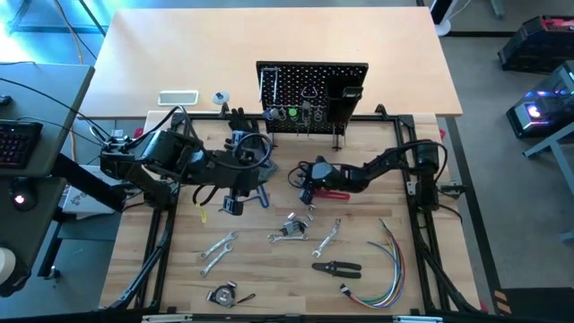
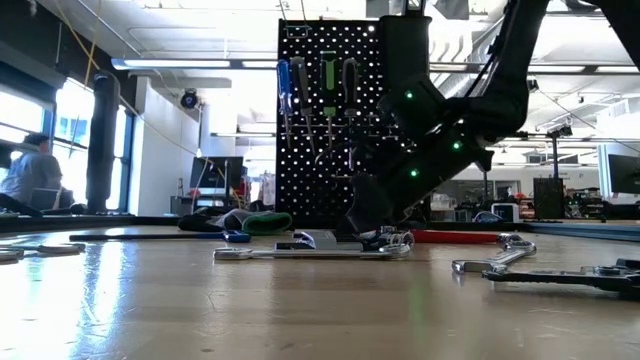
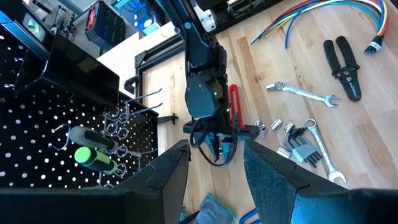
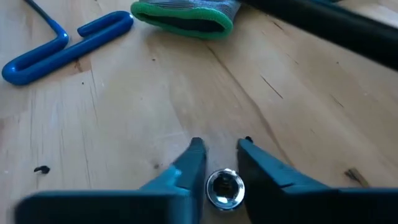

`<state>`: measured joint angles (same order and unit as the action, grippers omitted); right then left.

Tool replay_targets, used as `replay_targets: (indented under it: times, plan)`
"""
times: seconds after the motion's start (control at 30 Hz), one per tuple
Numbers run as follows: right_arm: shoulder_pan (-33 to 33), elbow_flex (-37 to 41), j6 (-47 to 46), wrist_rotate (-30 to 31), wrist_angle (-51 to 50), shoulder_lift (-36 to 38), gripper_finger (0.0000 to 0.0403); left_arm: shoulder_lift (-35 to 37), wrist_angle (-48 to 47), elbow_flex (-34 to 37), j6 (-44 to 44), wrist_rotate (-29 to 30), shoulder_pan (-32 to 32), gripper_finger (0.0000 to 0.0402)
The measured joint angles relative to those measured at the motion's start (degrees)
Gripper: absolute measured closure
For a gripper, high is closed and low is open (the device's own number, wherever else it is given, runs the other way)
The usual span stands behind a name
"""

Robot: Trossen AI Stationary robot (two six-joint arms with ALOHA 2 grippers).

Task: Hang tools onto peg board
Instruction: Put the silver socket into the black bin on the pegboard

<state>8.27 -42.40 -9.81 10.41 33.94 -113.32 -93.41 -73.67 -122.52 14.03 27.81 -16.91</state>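
The black peg board stands upright at the table's far middle, with screwdrivers hanging on its hooks. My right gripper is low over the table in front of it, beside a red-handled tool, and is closing on a small chrome socket. My left gripper is open and empty, held above a green-cuffed glove, and points toward the right arm. A blue-handled hex key lies flat on the table near the glove. My right gripper is closing on the chrome socket's round sides with its two fingers, a little back from the fingertips. The fingers slant down toward the table from its right side. The socket's open end faces the wrist camera. Whether it is clear of the table, I cannot tell.
Silver wrenches, a folding key set, black pliers, a bundle of coloured wires and a small tool lie on the table's near half. Loose sockets lie near the right gripper.
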Motion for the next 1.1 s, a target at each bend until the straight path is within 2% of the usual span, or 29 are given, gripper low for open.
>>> replay_targets:
  times: [0.07,0.3,0.43,0.7,0.97,1.1]
  plan:
    - [0.00,-0.20,0.16,-0.22,-1.20,0.31,0.0356,0.00,-0.15,-0.01,-0.37,0.00,0.00,0.0254]
    - [-1.06,-0.12,-0.54,-1.66,-3.96,1.66,0.0355,0.00,-1.48,0.00,-1.42,0.02,-0.02,0.0254]
    - [-2.79,0.20,-0.35,-2.56,-8.99,5.68,0.0355,0.00,-1.88,0.00,-1.57,0.11,-0.02,0.0254]
    - [-7.41,0.18,1.12,-2.39,-17.26,22.72,0.0355,0.00,-3.78,0.00,-1.93,1.49,-0.02,0.0254]
    - [-10.63,0.02,5.36,-2.27,-17.82,43.43,0.0355,0.00,-3.67,0.00,-1.50,2.58,-0.09,0.0254]
    - [-10.55,-4.41,9.63,-1.74,-22.46,51.00,0.0355,-0.02,-3.65,-0.01,-1.48,2.69,-0.07,0.0254]
